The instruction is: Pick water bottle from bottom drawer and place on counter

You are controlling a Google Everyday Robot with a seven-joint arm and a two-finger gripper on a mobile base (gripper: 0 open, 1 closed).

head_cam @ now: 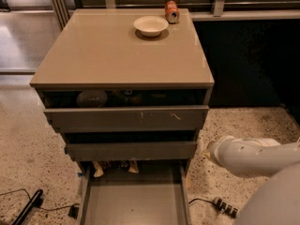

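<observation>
Bags (112, 166) are lying at the back of the open bottom drawer (133, 203). I am not seeing the water bottle. My hand is in view, but I cannot tell its grip.

Counter (108, 55) – bowl (150, 25) & soda can (171, 11) at rear.

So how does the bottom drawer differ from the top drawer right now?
The bottom drawer is pulled far out, its floor showing; the top drawer is open only a little, its inside dark. Both are grey. The gripper is in view at the end of the arm.
</observation>
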